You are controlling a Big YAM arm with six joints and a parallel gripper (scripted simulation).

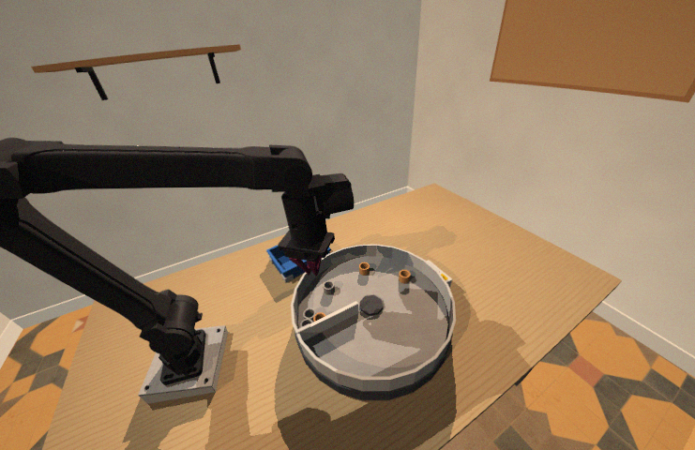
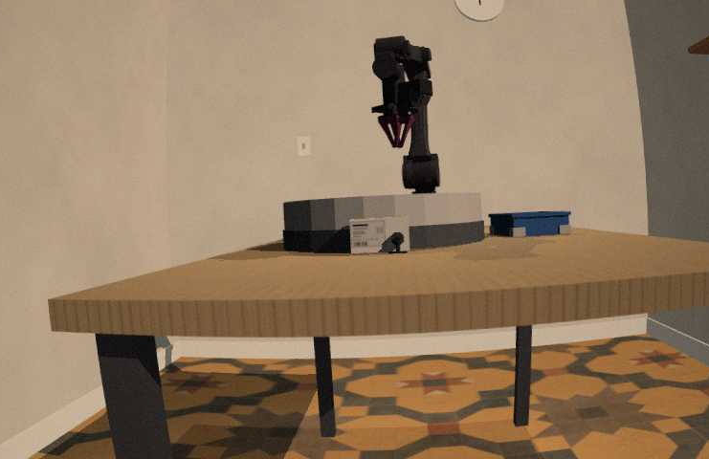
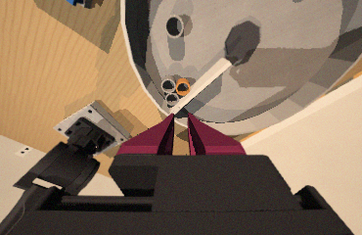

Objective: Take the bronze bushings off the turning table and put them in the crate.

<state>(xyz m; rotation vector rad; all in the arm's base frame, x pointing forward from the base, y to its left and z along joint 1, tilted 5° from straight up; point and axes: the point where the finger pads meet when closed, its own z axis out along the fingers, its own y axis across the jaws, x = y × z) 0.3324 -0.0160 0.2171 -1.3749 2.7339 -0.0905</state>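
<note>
My gripper (image 1: 311, 271) (image 2: 397, 145) (image 3: 181, 117) is nearly closed, with nothing between its fingertips, high above the turning table (image 1: 416, 339) (image 2: 376, 207) (image 3: 287, 24). One bronze bushing (image 1: 364, 270) and a second bronze bushing (image 1: 404, 278) stand apart at the table's far side. A third bronze bushing (image 1: 319, 316) (image 3: 189, 87) is by the divider, close beside a steel bushing (image 1: 309, 313) (image 3: 162, 85) and another steel bushing (image 1: 306, 322) (image 3: 172, 104). A third steel bushing (image 1: 328, 288) (image 3: 165, 26) stands alone. The blue crate (image 1: 287, 262) (image 2: 534, 224) is partly hidden behind the gripper; its inside is not fully visible.
A pale divider (image 1: 329, 318) (image 3: 203, 85) runs from the dark hub (image 1: 371, 306) (image 3: 243, 41) to the turning table's raised wall. A white labelled box (image 1: 438, 271) (image 2: 366, 235) stands just outside the wall. The arm's base plate (image 1: 218, 350) (image 3: 67, 122) is on the wooden table.
</note>
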